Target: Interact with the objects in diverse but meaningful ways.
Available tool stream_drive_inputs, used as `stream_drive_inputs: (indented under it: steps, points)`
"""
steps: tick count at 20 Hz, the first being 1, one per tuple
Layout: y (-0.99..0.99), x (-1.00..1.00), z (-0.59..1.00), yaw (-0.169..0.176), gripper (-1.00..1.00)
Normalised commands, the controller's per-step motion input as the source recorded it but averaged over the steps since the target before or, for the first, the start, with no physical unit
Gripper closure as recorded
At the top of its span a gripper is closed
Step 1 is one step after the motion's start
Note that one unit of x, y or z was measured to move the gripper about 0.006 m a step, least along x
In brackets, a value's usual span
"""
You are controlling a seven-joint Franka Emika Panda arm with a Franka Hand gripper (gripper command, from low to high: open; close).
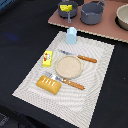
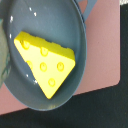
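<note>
A yellow holed cheese wedge (image 2: 47,62) lies flat inside a grey pan (image 2: 75,30), filling the wrist view from close above. In the exterior view, the cheese wedge (image 1: 65,8) and its pan (image 1: 74,12) sit at the back on a pink board (image 1: 102,29). On the striped mat (image 1: 95,85) lie a golden-brown bread loaf (image 1: 48,84), a yellow box with a red label (image 1: 47,58) and a pale blue-and-white milk carton (image 1: 71,35). No arm shows in the exterior view. A blurred grey shape (image 2: 2,55) at the wrist frame's edge may be a finger.
A tan plate (image 1: 68,67) sits mid-mat between an orange-handled knife (image 1: 80,57) and fork (image 1: 67,81). A grey pot (image 1: 92,12) stands beside the pan, with a pale bowl (image 1: 123,17) at the exterior view's right edge. Dark table surrounds the mat.
</note>
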Motion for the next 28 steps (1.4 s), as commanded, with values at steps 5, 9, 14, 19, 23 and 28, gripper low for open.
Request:
stream_drive_inputs:
  steps: [5, 9, 14, 19, 23, 28]
  points:
    - [-0.36, 0.57, 0.36, 0.007, -1.00]
    - [-0.40, 0.50, 0.39, 0.031, -1.00]
    - [-0.34, 0.46, 0.37, 0.043, -1.00]
    - [-0.26, 0.49, 0.16, 0.061, -1.00]
    - [-0.19, 0.67, 0.06, 0.036, -1.00]
    - [-0.08, 0.88, 0.11, 0.001, -1.00]
